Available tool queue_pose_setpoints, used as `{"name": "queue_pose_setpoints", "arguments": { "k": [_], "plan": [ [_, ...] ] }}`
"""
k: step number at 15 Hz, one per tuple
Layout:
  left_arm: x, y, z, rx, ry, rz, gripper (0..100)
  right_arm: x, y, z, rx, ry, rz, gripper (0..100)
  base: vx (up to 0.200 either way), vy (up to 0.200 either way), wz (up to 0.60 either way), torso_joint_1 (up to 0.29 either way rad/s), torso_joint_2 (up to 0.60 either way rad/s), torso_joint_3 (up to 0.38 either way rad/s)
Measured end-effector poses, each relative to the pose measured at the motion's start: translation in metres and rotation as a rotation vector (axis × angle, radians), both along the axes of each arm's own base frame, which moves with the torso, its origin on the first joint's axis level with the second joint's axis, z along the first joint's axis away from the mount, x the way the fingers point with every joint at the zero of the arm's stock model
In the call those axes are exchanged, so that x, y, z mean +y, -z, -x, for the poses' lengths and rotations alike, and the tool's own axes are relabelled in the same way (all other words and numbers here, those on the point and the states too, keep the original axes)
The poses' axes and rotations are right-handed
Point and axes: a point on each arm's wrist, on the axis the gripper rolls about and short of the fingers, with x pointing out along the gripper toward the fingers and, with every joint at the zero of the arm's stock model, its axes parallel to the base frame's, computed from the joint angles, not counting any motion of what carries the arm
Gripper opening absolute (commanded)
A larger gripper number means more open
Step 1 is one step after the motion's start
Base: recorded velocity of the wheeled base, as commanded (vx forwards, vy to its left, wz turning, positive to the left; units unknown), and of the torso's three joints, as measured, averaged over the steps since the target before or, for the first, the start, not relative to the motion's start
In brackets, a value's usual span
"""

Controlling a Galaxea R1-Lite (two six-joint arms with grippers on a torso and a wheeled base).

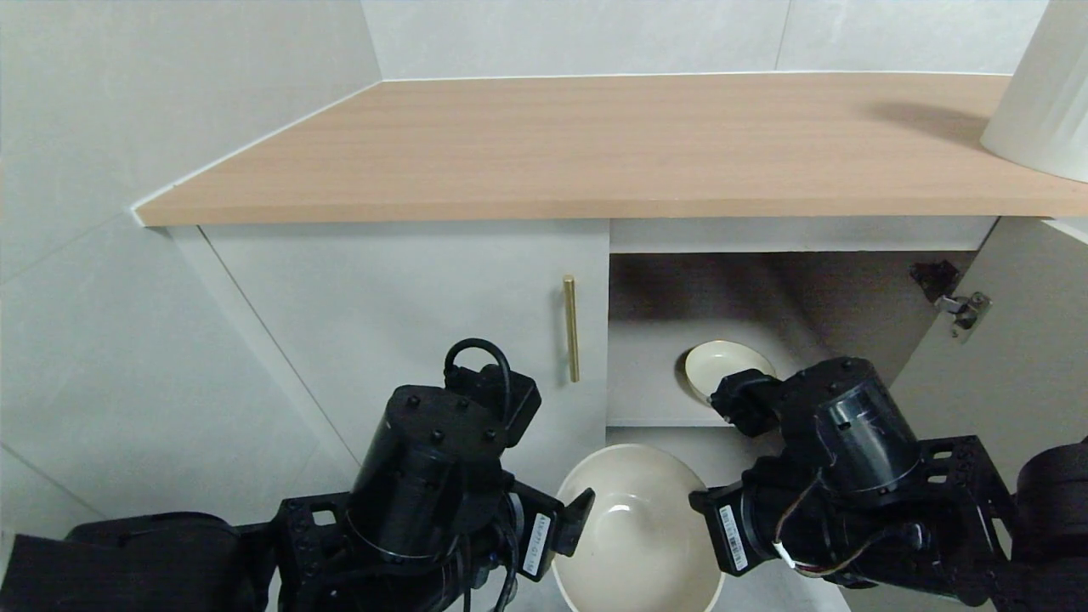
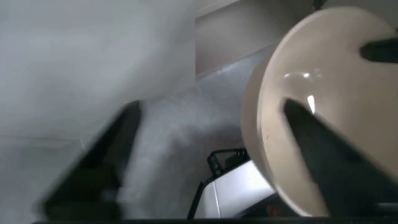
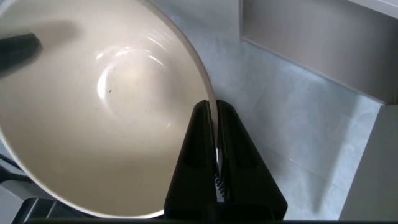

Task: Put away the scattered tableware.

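A pale wooden counter runs across the upper half of the head view, set into a corner of light grey tiled wall. On its upper right end stands one white ribbed object, cut off by the frame edge. Below the counter is a white cabinet with two doors. The left door is shut and carries one slim brass handle. The right door is swung open at the right edge of the frame, with one metal hinge showing on it. The floor is grey tile.

There are two pieces of tableware. One small cream dish lies on the shelf inside the open cabinet, right of centre. One large cream bowl sits at the bottom centre of the frame, in front of the cabinet opening and between the two arms, with its inside facing up.

The right gripper is clamped on the bowl's rim, one finger inside and one outside. The left gripper has its fingers spread wide. One finger lies across the bowl's inside, near the rim opposite the right gripper. The other finger is well apart from the bowl, over the floor.
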Motion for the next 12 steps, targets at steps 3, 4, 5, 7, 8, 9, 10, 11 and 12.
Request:
{"name": "queue_pose_setpoints", "arguments": {
  "k": [3, 4, 5, 7, 8, 9, 10, 11, 12],
  "plan": [
    [-0.001, -0.003, -0.001, -0.026, -0.008, 0.025, 100, 0.000, 0.000, 0.000, -0.001, 0.001, -0.003, 0, 0.000, 0.000, 0.00, 0.000, 0.00, 0.000],
    [-0.001, -0.003, -0.001, -0.027, -0.009, 0.025, 100, 0.000, 0.000, -0.001, -0.001, 0.004, -0.003, 0, 0.000, 0.000, 0.00, 0.000, 0.00, 0.000],
    [-0.001, -0.003, -0.001, -0.027, -0.011, 0.026, 100, -0.001, 0.000, -0.004, -0.002, 0.020, -0.005, 0, 0.000, 0.000, 0.00, 0.000, 0.00, 0.000],
    [0.000, -0.004, -0.002, -0.027, -0.012, 0.027, 100, -0.008, -0.001, -0.017, -0.016, 0.090, -0.037, 0, 0.000, 0.000, 0.00, 0.000, 0.00, 0.000],
    [0.000, -0.004, -0.002, -0.027, -0.013, 0.027, 100, -0.011, -0.002, -0.025, -0.037, 0.129, -0.077, 0, 0.000, 0.000, 0.00, 0.000, 0.00, 0.000],
    [0.000, -0.004, -0.002, -0.027, -0.014, 0.027, 100, -0.014, -0.002, -0.034, -0.061, 0.165, -0.115, 0, 0.000, 0.000, 0.00, 0.000, 0.00, 0.000],
    [0.000, -0.004, -0.002, -0.028, -0.014, 0.027, 100, -0.017, -0.001, -0.044, -0.092, 0.212, -0.148, 0, 0.000, 0.000, 0.00, 0.000, 0.00, 0.000],
    [0.001, -0.005, -0.002, -0.030, -0.014, 0.030, 100, -0.020, 0.002, -0.055, -0.123, 0.273, -0.158, 0, 0.000, 0.000, 0.00, 0.000, 0.00, 0.000],
    [0.001, -0.005, -0.001, -0.031, -0.013, 0.031, 100, -0.023, 0.007, -0.066, -0.166, 0.342, -0.166, 0, 0.000, 0.000, 0.00, 0.000, 0.00, 0.000]
  ]
}}
